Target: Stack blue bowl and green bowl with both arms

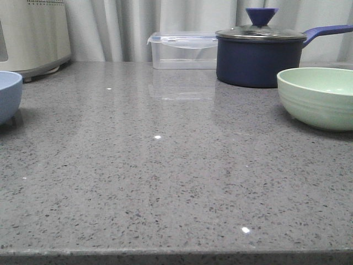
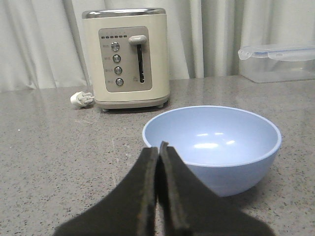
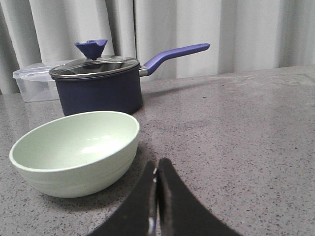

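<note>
Nothing is stacked yet, so by my reading this is the opening step, before either bowl is grasped. The pale periwinkle-blue round matte bowl [image 1: 9, 95] sits upright at the far left edge of the grey speckled stone counter [image 1: 165, 182], and the pale mint-green round matte bowl with faint ridges [image 1: 319, 97] sits upright at the far right, the two well apart with bare counter between them. In the wrist views the black left gripper [image 2: 158, 147] has its jaws pressed together with nothing in them, just short of the blue bowl's near wall; the black right gripper [image 3: 155, 169] is likewise closed and empty, beside the green bowl. The next move likely calls for each pair of jaws to part and take a rim, then bring one bowl over the other. Counted: one blue bowl, one green bowl, one dark navy lidded saucepan [image 1: 258, 55], one clear plastic lidded box [image 1: 182, 51], one cream toaster [image 2: 126, 58].
</note>
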